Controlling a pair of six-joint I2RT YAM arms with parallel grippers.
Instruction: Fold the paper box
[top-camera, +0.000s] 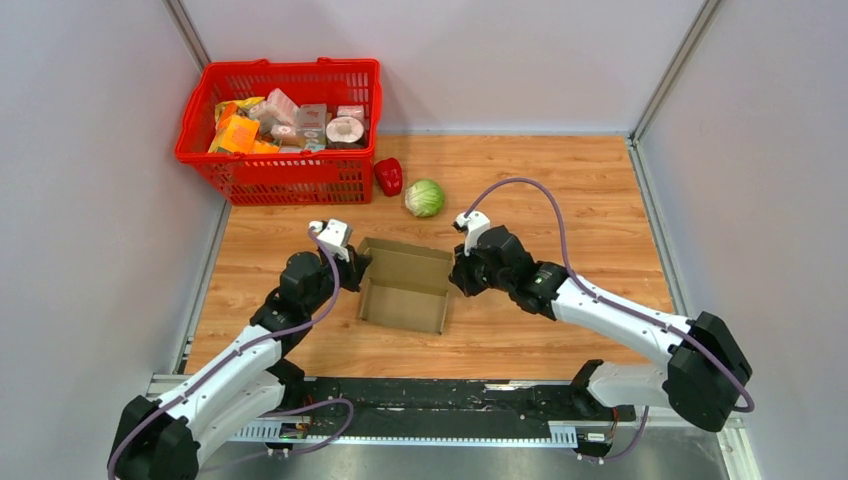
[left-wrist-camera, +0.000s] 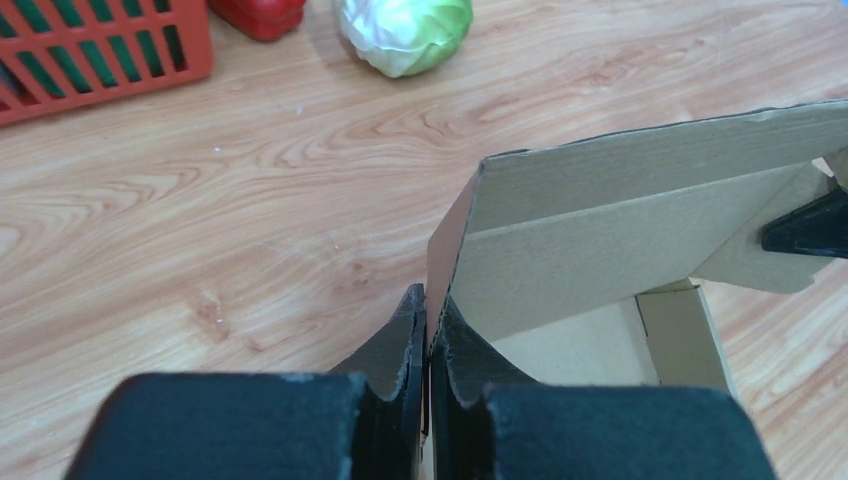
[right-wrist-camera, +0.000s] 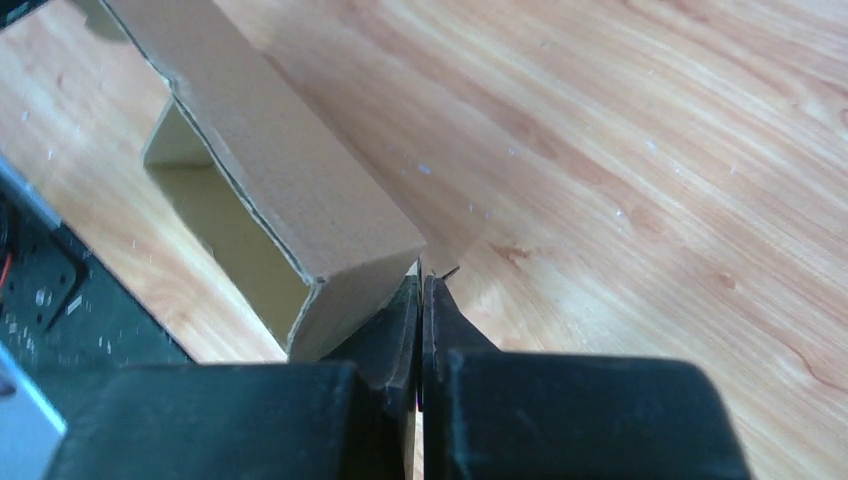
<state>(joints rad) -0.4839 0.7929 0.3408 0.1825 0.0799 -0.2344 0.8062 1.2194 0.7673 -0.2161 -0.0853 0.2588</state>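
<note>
- Both side flaps on the raised lid of the paper box (top-camera: 405, 285) are gripped; it sits open-topped at the middle of your wooden table (top-camera: 600, 200).
- Your left gripper (top-camera: 357, 268) clamps its left lid flap.
- Your right gripper (top-camera: 458, 272) clamps its right lid flap edge.
- A green cabbage (top-camera: 425, 197) lies beyond the box, apart.

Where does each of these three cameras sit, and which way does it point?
Top external: fixed above and behind the arms, looking down on the table; left gripper and right gripper show, meeting at the paper box.
Left wrist: on the left arm, facing the cabbage; the left gripper shows, pinching the paper box.
Right wrist: on the right arm, facing the paper box corner; the right gripper shows.
Shared: all three show the paper box.
</note>
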